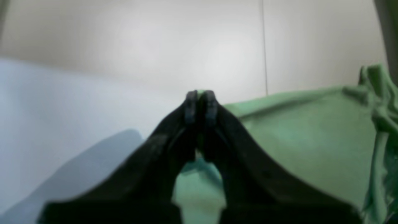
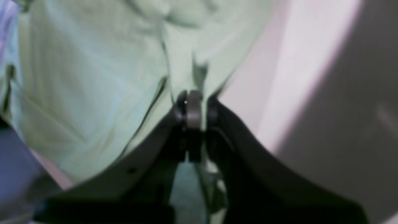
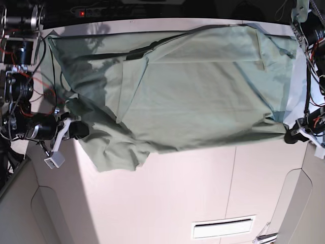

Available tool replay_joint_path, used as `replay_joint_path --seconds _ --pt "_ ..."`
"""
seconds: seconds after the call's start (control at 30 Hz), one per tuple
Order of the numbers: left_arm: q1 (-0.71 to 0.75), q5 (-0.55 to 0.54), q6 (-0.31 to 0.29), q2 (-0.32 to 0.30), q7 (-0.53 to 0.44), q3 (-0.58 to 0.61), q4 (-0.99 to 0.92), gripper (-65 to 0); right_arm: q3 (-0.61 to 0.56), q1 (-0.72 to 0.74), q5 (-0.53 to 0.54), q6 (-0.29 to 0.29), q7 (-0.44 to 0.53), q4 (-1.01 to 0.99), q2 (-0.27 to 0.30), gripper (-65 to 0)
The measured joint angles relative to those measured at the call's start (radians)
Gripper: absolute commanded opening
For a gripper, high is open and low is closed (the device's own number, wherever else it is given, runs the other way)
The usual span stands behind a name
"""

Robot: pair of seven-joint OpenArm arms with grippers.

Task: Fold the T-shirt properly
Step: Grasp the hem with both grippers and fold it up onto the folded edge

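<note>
Black left gripper (image 1: pixel 200 104) is pinching the pale sage-green cotton T-shirt (image 3: pixel 193 96) at its corner; on the other side, the black right gripper (image 2: pixel 196 107) is clamping another edge.

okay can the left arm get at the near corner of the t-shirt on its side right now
Probably yes: the left gripper looks shut on that corner of the T-shirt already, at the table's side edge, with nothing in the way.
</note>
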Motion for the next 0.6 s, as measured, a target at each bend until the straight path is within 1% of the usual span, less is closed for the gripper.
replay_joint_path --seconds 0.13,0.3,0.43,0.53,0.6 --pt "0.109 -0.081 0.000 0.001 0.070 -0.117 0.119 -65.0 0.088 -0.117 -0.032 -0.003 -0.001 0.150 -0.001 -65.0" --pt "0.236 -0.164 -0.002 0.002 0.122 -0.239 0.221 -65.0 0.201 -0.224 -0.023 -0.001 -0.005 0.253 -0.002 -65.0" --pt "0.300 -0.230 -0.019 0.002 0.182 -0.271 0.265 -65.0 0.248 -0.266 0.007 -0.001 -0.007 0.296 -0.002 -65.0" --pt "0.341 -0.234 -0.019 0.002 0.220 -0.271 0.267 -65.0 0.256 -0.304 0.004 -0.001 -0.016 0.297 -0.001 -65.0" --pt "0.370 -0.235 -0.019 0.003 0.220 -0.270 0.267 -65.0 0.256 -0.333 0.003 0.000 -0.023 0.297 -0.002 -65.0"
